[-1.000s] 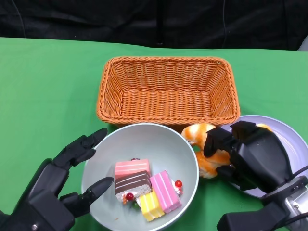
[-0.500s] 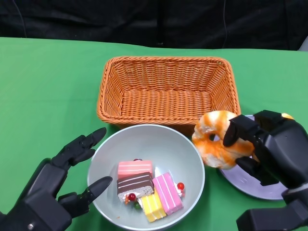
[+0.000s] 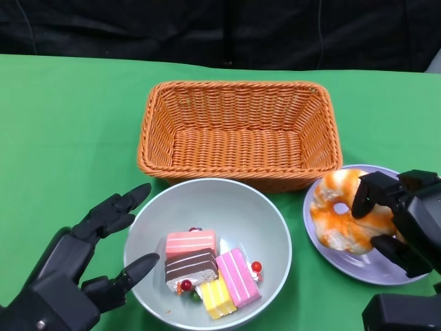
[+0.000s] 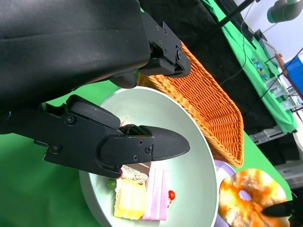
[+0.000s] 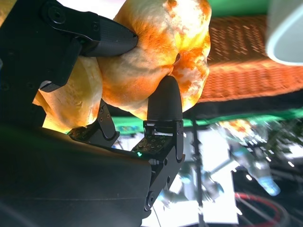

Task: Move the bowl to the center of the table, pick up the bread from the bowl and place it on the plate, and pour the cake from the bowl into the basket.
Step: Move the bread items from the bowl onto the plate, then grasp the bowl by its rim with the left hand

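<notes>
A pale grey bowl (image 3: 258,217) sits near the table's front middle with several cake slices (image 3: 203,269) in it, pink, brown and yellow. My left hand (image 3: 76,272) is at the bowl's left rim, fingers apart, holding nothing. The ring-shaped orange bread (image 3: 341,217) is over the lilac plate (image 3: 358,267) at the right, gripped by my right hand (image 3: 406,221). In the right wrist view the fingers (image 5: 163,101) clamp the bread (image 5: 161,47). The left wrist view shows the bowl (image 4: 189,165), cakes (image 4: 142,201) and bread (image 4: 244,198).
A rectangular orange wicker basket (image 3: 241,131), with nothing in it, stands behind the bowl and touches its far rim. Green cloth covers the table, with bare cloth at the left and far side. A dark backdrop runs along the far edge.
My right hand has carried the bread from beside the bowl's right rim up and rightward over the plate. The bowl has shifted slightly. My left hand has barely moved.
</notes>
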Robot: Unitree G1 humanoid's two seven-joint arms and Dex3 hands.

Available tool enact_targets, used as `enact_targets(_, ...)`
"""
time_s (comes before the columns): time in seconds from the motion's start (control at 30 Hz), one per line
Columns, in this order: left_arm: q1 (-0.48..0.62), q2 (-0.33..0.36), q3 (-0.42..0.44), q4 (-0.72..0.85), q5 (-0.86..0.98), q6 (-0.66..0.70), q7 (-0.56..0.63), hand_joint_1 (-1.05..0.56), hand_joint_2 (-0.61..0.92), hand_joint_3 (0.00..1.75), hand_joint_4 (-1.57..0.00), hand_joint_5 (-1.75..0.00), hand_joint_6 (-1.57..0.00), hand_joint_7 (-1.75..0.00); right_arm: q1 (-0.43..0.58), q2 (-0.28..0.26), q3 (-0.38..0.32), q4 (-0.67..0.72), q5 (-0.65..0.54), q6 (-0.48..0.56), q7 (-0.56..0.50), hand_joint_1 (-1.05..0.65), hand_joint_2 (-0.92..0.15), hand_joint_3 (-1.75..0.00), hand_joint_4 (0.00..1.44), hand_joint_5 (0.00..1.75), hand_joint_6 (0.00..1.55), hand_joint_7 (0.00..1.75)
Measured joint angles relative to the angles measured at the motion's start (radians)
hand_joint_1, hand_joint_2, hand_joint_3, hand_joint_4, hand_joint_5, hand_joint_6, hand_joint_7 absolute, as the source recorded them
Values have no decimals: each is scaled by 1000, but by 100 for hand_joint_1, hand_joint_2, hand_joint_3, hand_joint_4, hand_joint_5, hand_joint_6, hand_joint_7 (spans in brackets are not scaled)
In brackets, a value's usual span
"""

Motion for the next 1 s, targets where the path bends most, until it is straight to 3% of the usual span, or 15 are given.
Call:
enact_targets(0.07,1,0,0,-2,0,0,0,-68,92,49,0,-80,-30,-1,1,-1,-2,-2,0,21,26,-15,-32,-126,98,175,89,134)
enact_targets(0.1,1,0,0,-3,0,0,0,-67,92,49,0,-80,-30,-1,1,-1,-2,-3,0,30,43,-17,-37,-112,93,175,91,115)
enact_targets(0.13,1,0,0,-4,-1,0,0,-67,92,48,0,-80,-31,-1,2,-2,-2,-12,0,47,74,-23,-49,-85,84,158,92,79)
enact_targets(0.2,1,0,0,-4,-2,0,0,-68,92,48,0,-82,-31,-1,2,-4,-1,-32,0,87,143,-28,-61,-62,76,137,95,40)
enact_targets(0.23,2,0,0,-4,-3,0,0,-67,92,48,0,-82,-30,-1,3,-6,-1,-45,2,107,186,-38,-75,-40,59,100,80,19)
enact_targets(0.27,2,0,1,-4,-3,0,0,-67,92,48,0,-81,-30,-1,4,-10,-1,-62,9,122,236,-46,-83,-26,48,78,69,10)
enact_targets(0.3,2,0,1,-4,-4,0,0,-67,92,48,0,-81,-30,-1,4,-15,-1,-76,19,134,277,-50,-88,-18,43,67,63,5)
enact_targets(0.33,2,0,1,-4,-4,0,0,-67,92,47,0,-81,-30,-1,7,-20,-1,-91,30,147,320,-58,-90,-15,26,53,44,2)
enact_targets(0.43,2,0,1,-4,-3,0,0,-67,92,48,0,-81,-30,-1,22,-24,-2,-130,47,170,385,-72,-92,-18,5,39,18,0)
enact_targets(0.5,2,0,1,-4,-3,0,0,-68,92,48,0,-81,-30,-1,34,-24,-3,-160,48,179,401,-77,-92,-21,1,38,8,0)
enact_targets(0.77,2,24,1,0,24,-65,0,-67,92,43,0,-73,-31,-1,72,-24,-16,-258,10,238,412,-83,-92,-24,0,48,2,0)
enact_targets(1.0,-30,162,22,102,136,-408,1,-69,92,41,0,-76,-34,-3,106,-24,-29,-319,-8,268,418,-85,-92,-27,0,52,3,1)
